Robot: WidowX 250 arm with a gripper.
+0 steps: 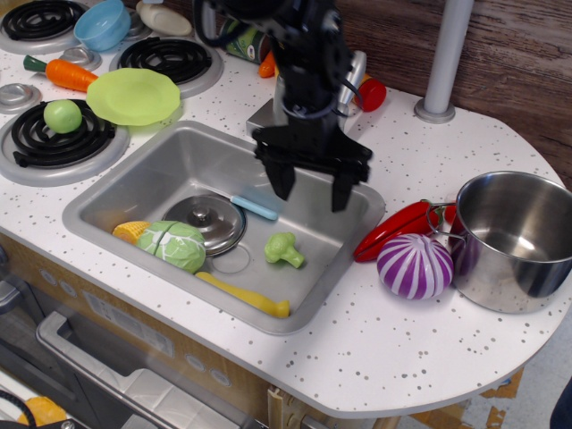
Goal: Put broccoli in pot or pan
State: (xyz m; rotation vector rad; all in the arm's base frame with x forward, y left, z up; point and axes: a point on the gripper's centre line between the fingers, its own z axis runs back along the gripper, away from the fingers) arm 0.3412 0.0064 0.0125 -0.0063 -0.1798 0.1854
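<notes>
The small light-green broccoli (pixel 284 249) lies on the sink floor, right of the steel lid. The large shiny steel pot (pixel 510 240) stands on the counter at the far right, upright and empty. My black gripper (pixel 310 189) hangs open over the right part of the sink, fingers pointing down, above and a little right of the broccoli, not touching it. It holds nothing.
In the sink (pixel 170 156) lie a steel lid (pixel 207 221), a green cabbage (pixel 173 245), corn (pixel 130 231), a yellow utensil (pixel 246 296) and a blue handle (pixel 254 207). A purple onion (pixel 414 266) and red pepper (pixel 393 229) sit beside the pot. The faucet (pixel 295 80) stands behind my arm.
</notes>
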